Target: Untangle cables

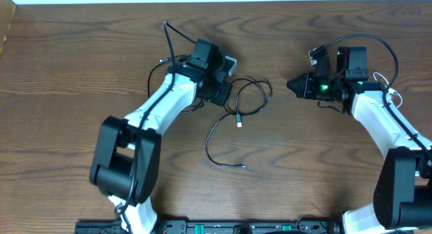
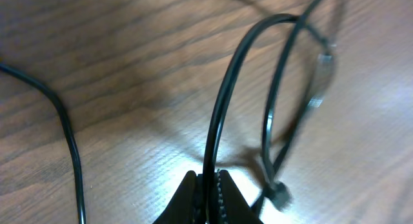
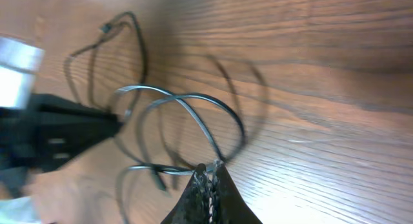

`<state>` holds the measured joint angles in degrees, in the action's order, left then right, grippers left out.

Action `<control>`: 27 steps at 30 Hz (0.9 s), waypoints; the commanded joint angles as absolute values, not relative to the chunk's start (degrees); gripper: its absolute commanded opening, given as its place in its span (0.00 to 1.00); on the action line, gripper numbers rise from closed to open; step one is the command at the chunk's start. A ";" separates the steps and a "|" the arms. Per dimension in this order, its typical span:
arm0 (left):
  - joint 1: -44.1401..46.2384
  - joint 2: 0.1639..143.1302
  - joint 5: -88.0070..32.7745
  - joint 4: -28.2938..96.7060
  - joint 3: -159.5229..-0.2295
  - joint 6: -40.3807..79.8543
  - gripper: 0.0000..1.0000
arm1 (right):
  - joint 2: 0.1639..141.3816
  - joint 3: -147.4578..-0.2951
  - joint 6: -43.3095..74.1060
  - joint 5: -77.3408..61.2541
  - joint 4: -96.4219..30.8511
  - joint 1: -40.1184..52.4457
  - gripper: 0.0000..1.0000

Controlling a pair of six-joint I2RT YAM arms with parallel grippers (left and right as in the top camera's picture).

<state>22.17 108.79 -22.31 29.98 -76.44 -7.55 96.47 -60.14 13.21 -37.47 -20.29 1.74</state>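
A thin black cable (image 1: 270, 91) lies in loops at the table's middle. One plug end (image 1: 239, 123) rests below the loop, and a long strand (image 1: 208, 143) curves down to another end (image 1: 241, 166). My left gripper (image 1: 226, 91) is shut on the cable at the loop's left side. In the left wrist view the cable (image 2: 216, 121) rises straight out of the closed gripper (image 2: 210, 180), with a plug (image 2: 279, 195) beside it. My right gripper (image 1: 290, 84) is shut and empty, just right of the loop. In the right wrist view its tips (image 3: 210, 167) sit in front of the loops (image 3: 193, 96).
The table is dark wood (image 1: 324, 166). A thin white cord loop (image 1: 390, 85) sits by the right arm's wrist. The thick black arm cables (image 1: 172, 38) arch above both wrists. A dark rail (image 1: 223, 227) runs along the near edge.
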 commanded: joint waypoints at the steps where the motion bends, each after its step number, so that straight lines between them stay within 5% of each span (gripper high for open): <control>1: 21.93 104.36 -26.59 30.59 -77.76 -8.36 0.07 | 95.29 -60.20 8.25 -35.00 -20.60 1.72 0.01; 14: 21.93 90.83 -34.50 31.22 -77.76 -8.36 0.08 | 95.26 -60.20 -7.99 -50.46 -18.02 5.32 0.01; 22: 21.93 87.09 -32.58 32.62 -77.76 -8.32 0.08 | 95.26 -60.20 -5.23 -63.59 -11.27 5.19 0.01; 25: 21.93 87.13 -32.36 32.95 -77.73 -8.29 0.08 | 95.26 -60.20 0.49 -66.24 -10.17 5.32 0.28; 27: 21.93 87.15 -32.36 32.95 -77.73 -7.97 0.07 | 95.26 -60.20 3.31 -66.92 -10.20 5.37 0.36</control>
<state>22.13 87.70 -32.56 32.97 -76.44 -7.57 96.47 -60.14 -1.85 -60.66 -10.35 5.10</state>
